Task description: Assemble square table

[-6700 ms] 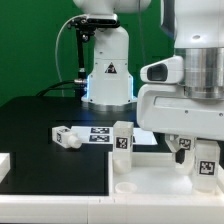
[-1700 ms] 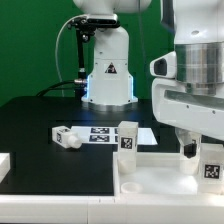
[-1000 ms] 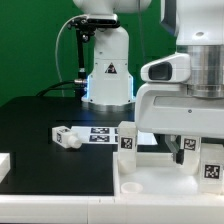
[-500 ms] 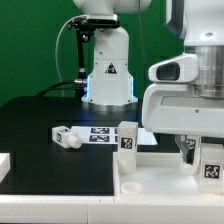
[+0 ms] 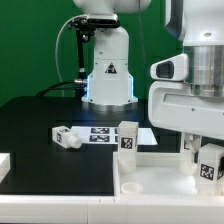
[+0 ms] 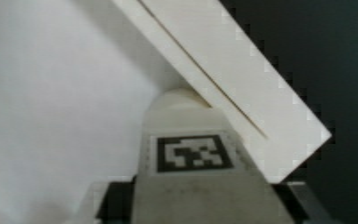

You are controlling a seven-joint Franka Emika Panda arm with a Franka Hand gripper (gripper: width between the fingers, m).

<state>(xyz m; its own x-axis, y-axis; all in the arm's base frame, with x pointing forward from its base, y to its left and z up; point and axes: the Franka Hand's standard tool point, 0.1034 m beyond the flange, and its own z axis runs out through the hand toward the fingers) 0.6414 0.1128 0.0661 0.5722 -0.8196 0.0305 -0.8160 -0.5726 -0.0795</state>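
The white square tabletop (image 5: pixel 160 180) lies at the front of the exterior view's right, and its raised rim (image 6: pixel 247 80) runs slantwise through the wrist view. One tagged white leg (image 5: pixel 127 137) stands upright at its far left corner. A second tagged leg (image 5: pixel 209 163) (image 6: pixel 195 150) stands at the right corner, partly hidden by the hand. My gripper (image 5: pixel 203 156) (image 6: pixel 202 205) reaches down over it, and the dark fingers (image 6: pixel 119 200) press against both of its sides. A third leg (image 5: pixel 66 137) lies loose on the black table.
The marker board (image 5: pixel 101 133) lies flat behind the tabletop. The robot's white base (image 5: pixel 108 70) stands at the back. A white block (image 5: pixel 4 166) sits at the exterior view's left edge. The black table top (image 5: pixel 50 160) spreads left of the tabletop.
The fingers have closed in on the upright right-hand leg. The hand has shifted a little toward the exterior view's right. The other legs have not moved.
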